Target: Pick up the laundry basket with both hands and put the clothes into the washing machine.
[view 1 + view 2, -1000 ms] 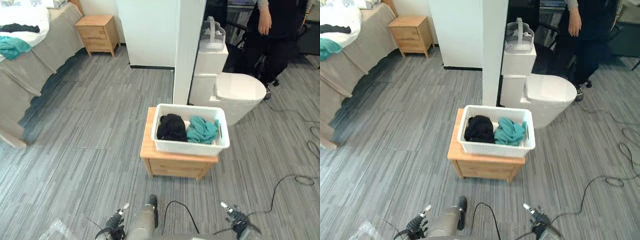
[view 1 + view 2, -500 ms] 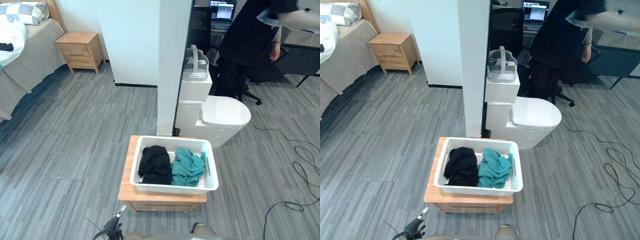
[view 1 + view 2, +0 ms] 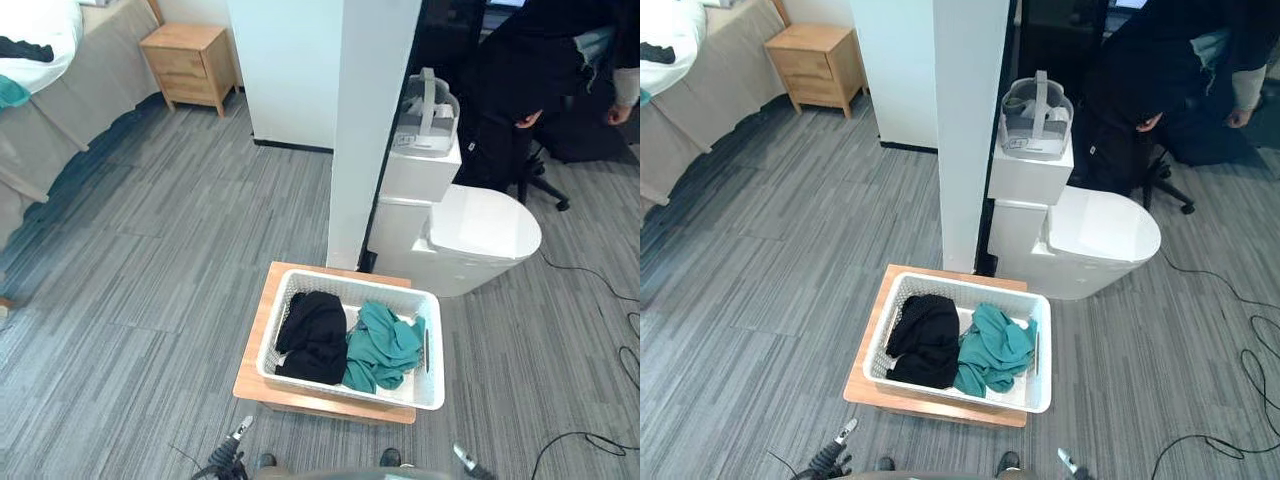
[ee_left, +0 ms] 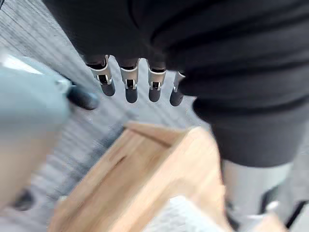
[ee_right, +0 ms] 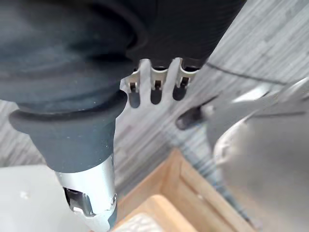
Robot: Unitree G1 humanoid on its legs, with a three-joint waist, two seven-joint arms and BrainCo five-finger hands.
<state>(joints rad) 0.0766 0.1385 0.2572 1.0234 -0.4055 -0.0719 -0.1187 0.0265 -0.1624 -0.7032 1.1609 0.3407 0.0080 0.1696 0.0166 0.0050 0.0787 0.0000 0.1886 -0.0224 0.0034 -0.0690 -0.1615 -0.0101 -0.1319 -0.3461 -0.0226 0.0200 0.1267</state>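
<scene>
A white laundry basket [image 3: 340, 283] stands on a low wooden table [image 3: 253, 358] right in front of me. A black garment [image 3: 312, 338] lies in its left half and a teal one [image 3: 385, 347] in its right. My left hand [image 3: 228, 458] shows at the bottom edge, near the table's left front corner, fingers straight and holding nothing. My right hand [image 3: 465, 462] peeks in at the lower right, apart from the basket. In the left wrist view the fingers [image 4: 129, 83] hang straight above the table [image 4: 145, 183]. The right wrist view shows straight fingers [image 5: 155, 86] too. A white round-lidded machine [image 3: 485, 235] stands behind the basket.
A white pillar [image 3: 372, 120] rises just behind the table. A headset [image 3: 428, 115] rests on a white box on the machine. A person [image 3: 545, 85] bends over by an office chair at the back right. Bed [image 3: 50, 95] and nightstand [image 3: 190, 62] stand far left. Cables [image 3: 600, 440] lie at right.
The whole view has shifted, so the camera moved. The basket stays on the table. Both hands sit lower at the picture's edge. The person behind has bent over.
</scene>
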